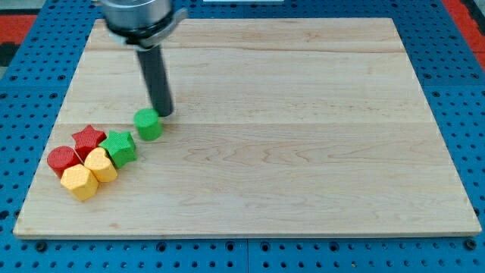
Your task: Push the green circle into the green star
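The green circle (148, 124) lies on the wooden board (303, 136) at the view's left, a short gap up and right of the green star (120, 147). My tip (164, 114) stands just to the upper right of the green circle, touching or nearly touching its edge. The rod rises from there toward the view's top left. The green star sits against a cluster of other blocks to its left.
A red star (89, 139), a red block (62, 160), a yellow block (101, 164) and a yellow hexagon (79, 182) are packed together left of the green star, near the board's left edge. A blue pegboard (462, 45) surrounds the board.
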Tool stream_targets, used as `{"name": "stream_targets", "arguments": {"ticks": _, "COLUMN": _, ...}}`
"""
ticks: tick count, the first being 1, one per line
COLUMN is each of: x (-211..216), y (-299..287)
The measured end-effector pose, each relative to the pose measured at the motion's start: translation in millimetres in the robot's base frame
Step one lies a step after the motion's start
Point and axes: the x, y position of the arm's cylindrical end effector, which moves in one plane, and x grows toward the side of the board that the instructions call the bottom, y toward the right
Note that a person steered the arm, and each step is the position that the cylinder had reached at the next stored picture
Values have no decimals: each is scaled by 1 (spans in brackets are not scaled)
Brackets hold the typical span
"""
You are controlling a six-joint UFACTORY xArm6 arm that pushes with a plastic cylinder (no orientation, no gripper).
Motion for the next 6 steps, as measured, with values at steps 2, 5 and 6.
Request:
{"name": "stream_targets", "arguments": {"ticks": 2, "x": -4, "y": -20}}
{"name": "stream_targets", "arguments": {"ticks": 5, "x": -38, "y": 20}}
{"name": "stream_targets", "arguments": {"ticks": 6, "x": -37, "y": 10}}
